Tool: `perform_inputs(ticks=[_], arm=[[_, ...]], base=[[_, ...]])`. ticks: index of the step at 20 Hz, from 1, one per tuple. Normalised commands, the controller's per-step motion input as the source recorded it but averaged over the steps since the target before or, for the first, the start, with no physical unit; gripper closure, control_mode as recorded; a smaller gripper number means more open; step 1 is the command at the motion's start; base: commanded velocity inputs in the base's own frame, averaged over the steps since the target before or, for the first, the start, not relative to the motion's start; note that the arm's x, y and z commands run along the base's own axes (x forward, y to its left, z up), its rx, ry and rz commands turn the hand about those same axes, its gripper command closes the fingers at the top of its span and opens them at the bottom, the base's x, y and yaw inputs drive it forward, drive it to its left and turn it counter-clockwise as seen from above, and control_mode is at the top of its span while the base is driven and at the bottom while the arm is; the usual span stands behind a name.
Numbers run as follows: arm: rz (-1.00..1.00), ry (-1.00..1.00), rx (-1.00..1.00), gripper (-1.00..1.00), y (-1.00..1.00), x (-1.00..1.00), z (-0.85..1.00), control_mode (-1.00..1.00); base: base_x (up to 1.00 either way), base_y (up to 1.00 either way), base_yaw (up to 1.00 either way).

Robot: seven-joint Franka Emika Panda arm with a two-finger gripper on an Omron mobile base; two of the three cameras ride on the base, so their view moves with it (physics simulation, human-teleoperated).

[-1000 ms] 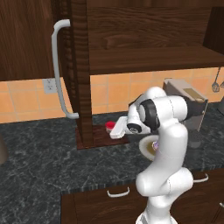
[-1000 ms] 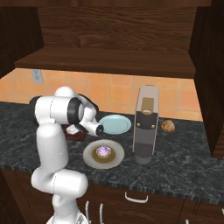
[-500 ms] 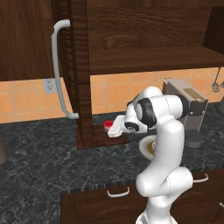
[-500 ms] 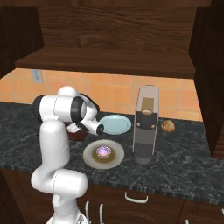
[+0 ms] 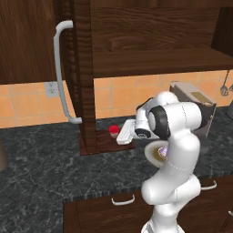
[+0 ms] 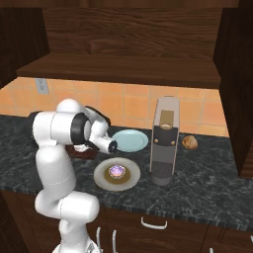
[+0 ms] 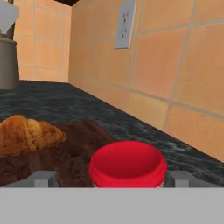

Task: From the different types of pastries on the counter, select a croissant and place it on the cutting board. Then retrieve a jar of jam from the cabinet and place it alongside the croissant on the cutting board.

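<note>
Near cutting board edge, jar of jam, croissant apart

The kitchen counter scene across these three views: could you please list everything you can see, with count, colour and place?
Jam jar: one, red, over the board, between the fingertips.
Croissant: one, golden-brown, on the cutting board.
Cupcake: one, purple-frosted, on a tan plate.
Plate: one, pale blue-green, by the wall.
Coffee machine: one, grey-brown, on the counter.
Bun: one, golden, right of the machine.
Cabinet and drawer handles: several, pale grey.
Gripper: one, white.
</note>
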Motion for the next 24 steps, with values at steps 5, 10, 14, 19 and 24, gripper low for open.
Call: perform_inputs(ticks=[5,10,14,19,24], arm=[[-0.07,0.00,-0.06,-1.00,-0.17,-0.39,0.67,-1.00],[-0.11,0.00,-0.10,-1.00,-0.41,-0.53,0.66,-1.00],[-0.26,0.19,-0.16,-1.00,-0.62,-0.58,0.90,-1.00],[-0.41,0.37,-0.06,-1.00,-0.97,-0.30,0.92,-1.00],[-0.47,0.25,0.00,-1.00,-0.98,-0.30,0.98,-1.00]], base=[[0.00,0.00,0.00],[0.00,0.00,0.00],[0.00,0.00,0.00],[0.00,0.00,0.00],[0.00,0.00,0.00]])
